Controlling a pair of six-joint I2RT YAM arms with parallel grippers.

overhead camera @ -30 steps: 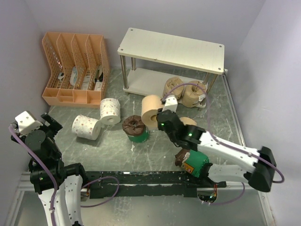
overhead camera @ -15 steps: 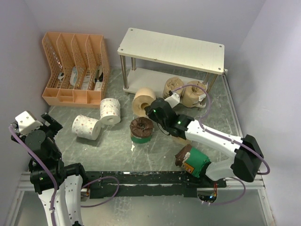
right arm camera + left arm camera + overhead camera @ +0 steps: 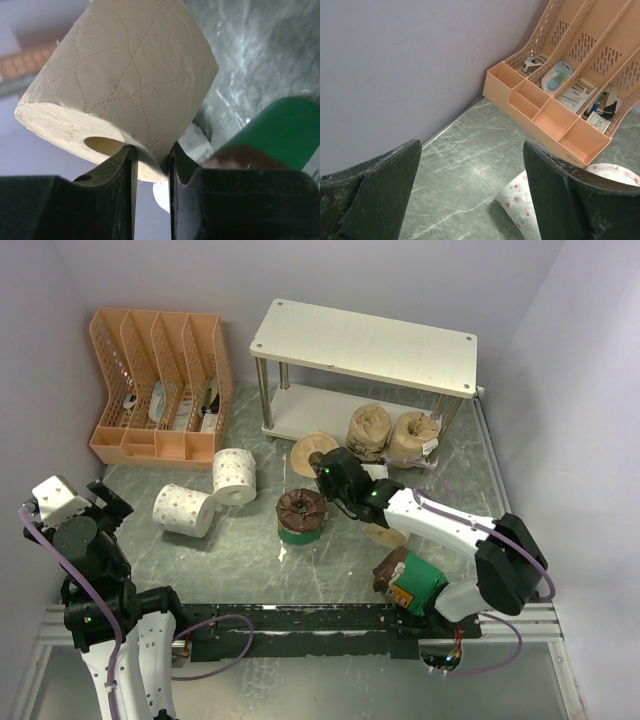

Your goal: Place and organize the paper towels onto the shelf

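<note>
The cream two-tier shelf stands at the back. Two tan rolls sit on its lower board. My right gripper is shut on the wall of a beige roll, held at the lower board's front edge; it fills the right wrist view above the gripper. Another beige roll lies partly hidden under that arm. One green-banded roll stands mid-table, one lies near the arm bases. Two white rolls lie at the left. My left gripper is open and empty.
The orange file organizer stands at the back left and shows in the left wrist view. That view also shows the gripper over the floor beside a white roll. Purple walls close in the left, back and right.
My right gripper has tipped and turned the beige roll at the lower board's front edge. The left arm has not moved.
</note>
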